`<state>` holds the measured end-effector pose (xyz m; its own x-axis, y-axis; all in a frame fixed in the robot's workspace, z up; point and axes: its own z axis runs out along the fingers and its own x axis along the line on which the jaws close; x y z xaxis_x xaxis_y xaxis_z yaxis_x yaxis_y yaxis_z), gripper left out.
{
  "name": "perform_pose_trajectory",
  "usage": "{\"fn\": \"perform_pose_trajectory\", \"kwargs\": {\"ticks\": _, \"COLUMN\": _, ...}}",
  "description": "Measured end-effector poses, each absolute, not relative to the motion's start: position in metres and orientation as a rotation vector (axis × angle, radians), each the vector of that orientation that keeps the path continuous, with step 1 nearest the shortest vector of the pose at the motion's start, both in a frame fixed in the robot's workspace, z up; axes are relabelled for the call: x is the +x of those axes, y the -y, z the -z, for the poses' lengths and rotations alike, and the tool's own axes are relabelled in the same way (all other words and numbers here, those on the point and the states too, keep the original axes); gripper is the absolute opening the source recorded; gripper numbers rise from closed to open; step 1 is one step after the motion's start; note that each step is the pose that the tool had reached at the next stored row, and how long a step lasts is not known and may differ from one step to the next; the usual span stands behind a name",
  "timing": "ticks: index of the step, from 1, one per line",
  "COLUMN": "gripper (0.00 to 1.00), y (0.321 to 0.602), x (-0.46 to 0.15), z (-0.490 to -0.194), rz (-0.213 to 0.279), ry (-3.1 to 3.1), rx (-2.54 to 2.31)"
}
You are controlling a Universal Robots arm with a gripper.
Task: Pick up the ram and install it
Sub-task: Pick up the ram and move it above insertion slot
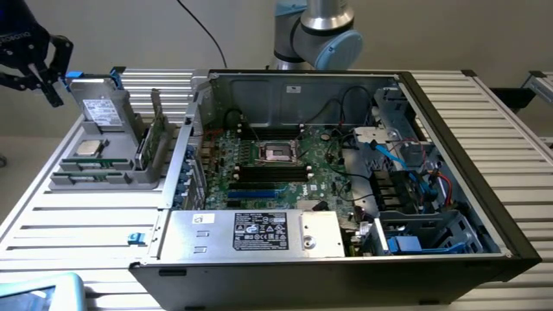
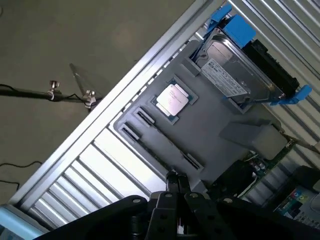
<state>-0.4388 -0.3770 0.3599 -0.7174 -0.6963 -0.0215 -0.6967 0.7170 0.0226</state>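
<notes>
Jaws together, empty, my gripper (image 2: 176, 180) hangs near the grey holder (image 2: 215, 115), whose slot keeps the ram (image 2: 167, 139) edge-up for pinching.

Bench (image 1: 78, 227): silver-white, ribbed in parallel stripes. Holder tray (image 2: 215, 125): plain grey. Processor (image 2: 172, 99): silver. Hard drive (image 2: 227, 75): silver with a white label and blue brackets. Motherboard (image 1: 324, 172): green. Computer case (image 1: 302, 282): black outside. Gripper (image 2: 176, 186): black.

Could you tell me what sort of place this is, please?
Probably a robotics lab bench for computer assembly: an open computer case on a slatted metal table, a tray of parts beside it, a robot arm behind.
</notes>
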Motion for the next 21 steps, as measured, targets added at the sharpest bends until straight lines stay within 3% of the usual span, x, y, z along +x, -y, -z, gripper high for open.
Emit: {"fn": "perform_pose_trajectory", "kwargs": {"ticks": 21, "gripper": 0.11, "y": 0.377, "x": -0.4388, "z": -0.3587, "rz": -0.046, "ry": -2.629, "rx": -1.71}}
